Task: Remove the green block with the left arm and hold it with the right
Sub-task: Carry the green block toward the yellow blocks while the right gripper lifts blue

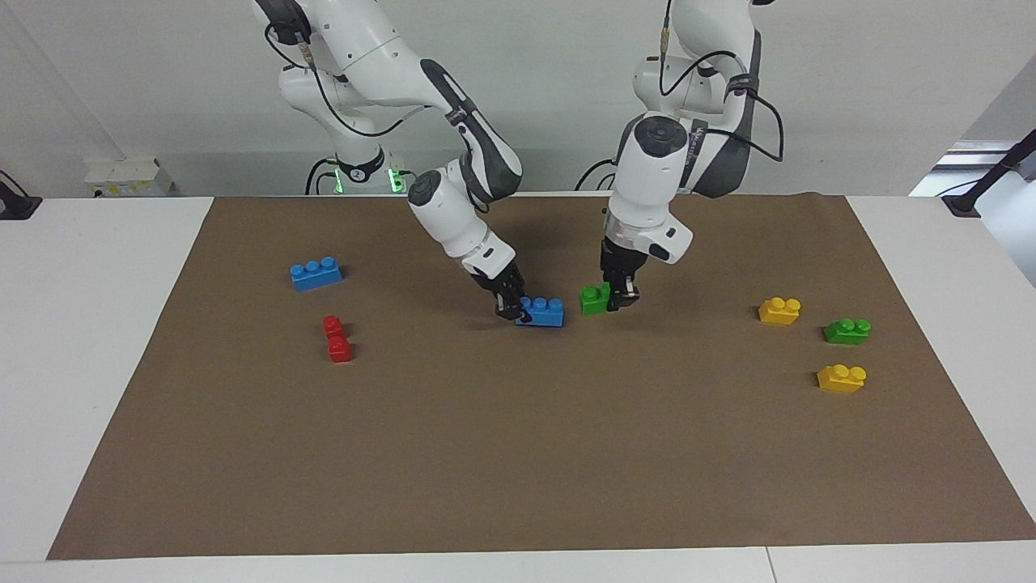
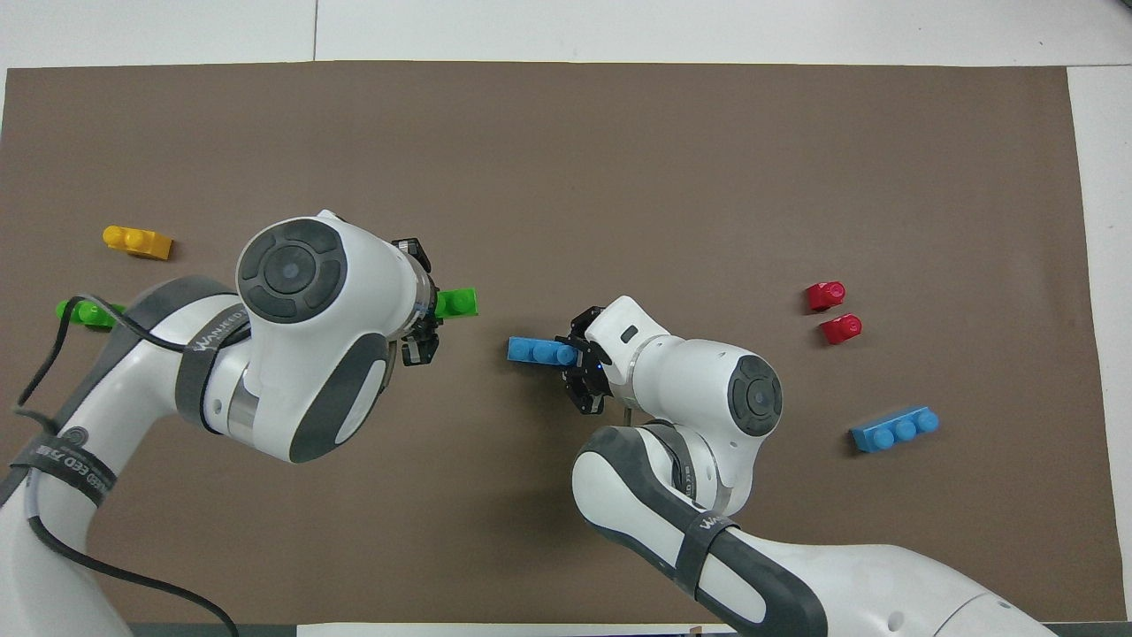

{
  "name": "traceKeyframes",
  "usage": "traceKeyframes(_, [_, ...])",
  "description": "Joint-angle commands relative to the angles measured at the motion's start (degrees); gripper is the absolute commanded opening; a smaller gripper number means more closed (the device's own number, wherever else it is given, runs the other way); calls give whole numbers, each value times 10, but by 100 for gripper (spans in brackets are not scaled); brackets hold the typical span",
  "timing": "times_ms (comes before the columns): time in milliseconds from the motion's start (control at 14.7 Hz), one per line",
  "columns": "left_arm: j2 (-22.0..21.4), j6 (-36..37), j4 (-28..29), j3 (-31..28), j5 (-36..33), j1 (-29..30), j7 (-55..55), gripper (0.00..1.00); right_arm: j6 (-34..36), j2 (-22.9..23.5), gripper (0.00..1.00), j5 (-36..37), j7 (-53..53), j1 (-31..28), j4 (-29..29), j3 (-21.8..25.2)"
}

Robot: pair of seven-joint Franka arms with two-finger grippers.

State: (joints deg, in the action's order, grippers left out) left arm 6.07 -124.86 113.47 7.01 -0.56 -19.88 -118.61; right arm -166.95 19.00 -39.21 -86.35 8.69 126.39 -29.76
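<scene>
The green block [image 1: 595, 300] [image 2: 458, 303], a bright green two-stud brick, is above the middle of the brown mat, a small gap apart from a blue three-stud brick [image 1: 544, 312] [image 2: 538, 350]. My left gripper [image 1: 622, 298] [image 2: 426, 305] points down and is shut on the end of the green block toward the left arm's end of the table. My right gripper [image 1: 511, 308] [image 2: 579, 356] is shut on the end of the blue brick toward the right arm's end and holds it down on the mat.
Toward the left arm's end lie a second green brick [image 1: 847, 330] [image 2: 84, 311] and two yellow bricks [image 1: 779, 310] [image 1: 841, 378]. Toward the right arm's end lie another blue brick [image 1: 316, 274] [image 2: 893, 429] and two red bricks [image 1: 337, 338] [image 2: 831, 311]. All these rest on the brown mat [image 1: 518, 453].
</scene>
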Motion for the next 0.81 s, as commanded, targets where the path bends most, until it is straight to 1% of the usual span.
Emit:
traceKeyframes(0, [-14, 4, 20, 4, 6, 51, 72, 0, 1, 0, 32, -11, 14, -2, 0, -5])
traceKeyframes(68, [-15, 2, 23, 4, 16, 66, 102, 0, 1, 0, 32, -11, 14, -2, 0, -4])
traceKeyframes(136, [-15, 2, 26, 4, 21, 82, 129, 0, 1, 0, 29, -11, 11, -3, 0, -4])
traceKeyframes(204, [-16, 1, 32, 4, 21, 100, 156, 0, 2, -1, 20, -11, 11, -4, 0, -4])
traceKeyframes(271, [-18, 0, 38, 4, 21, 113, 181, 0, 3, -3, 15, -11, 13, -8, -1, -4])
traceKeyframes(543, [-22, -11, 57, 4, 38, 178, 284, 0, 26, -13, 13, -11, 23, -26, -8, -2])
traceKeyframes(746, [-16, -28, 66, 3, 43, 215, 353, 0, 66, -41, 13, -11, 41, -51, -8, 2])
